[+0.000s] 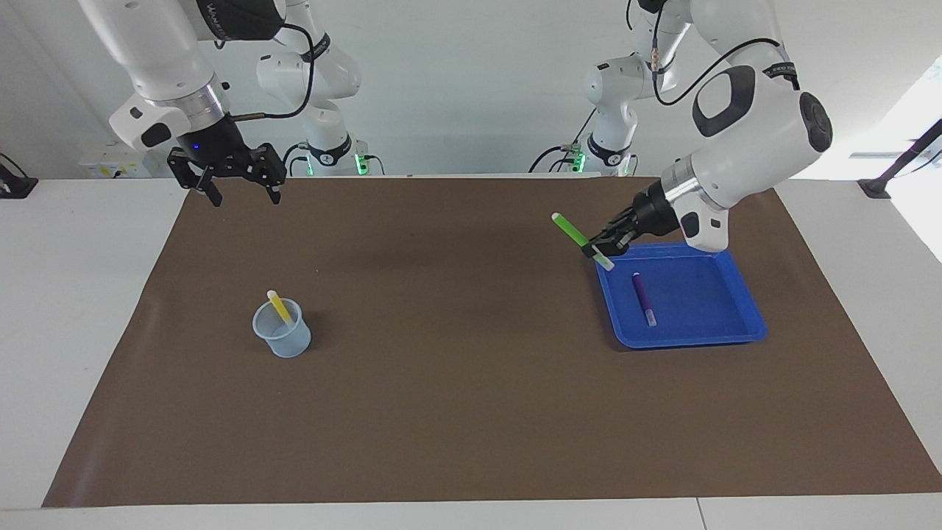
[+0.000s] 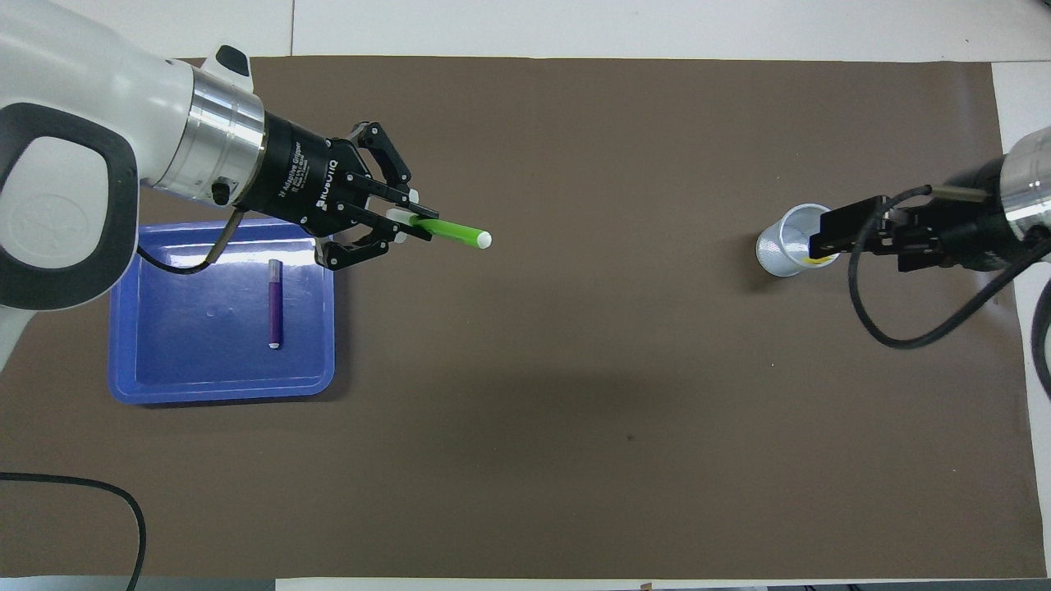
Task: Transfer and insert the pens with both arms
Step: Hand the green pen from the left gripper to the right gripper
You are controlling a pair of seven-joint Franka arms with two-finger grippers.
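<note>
The left gripper has its jaws pinching the green pen near the pen's whitish cap end. The rest of the pen juts out of the jaws, tilted upward and pointing toward the right arm's end of the table. These jaws hang in the air over the brown mat, past the blue tray's edge toward the right arm's end, so the pen is over the brown mat and not over the tray.

Below and just to the tray side of the jaws, the purple pen lies flat on the tray floor, apart from the jaws and from the green pen.

Well apart from the left jaws, toward the right arm's end of the table, the right gripper hangs in the air with its jaws spread and holding nothing. In the overhead view they cover part of the clear cup; the facing view shows them raised well above the mat, not touching the cup. The yellow pen stands slanted inside the cup, its top end leaning on the rim and poking out above it.
</note>
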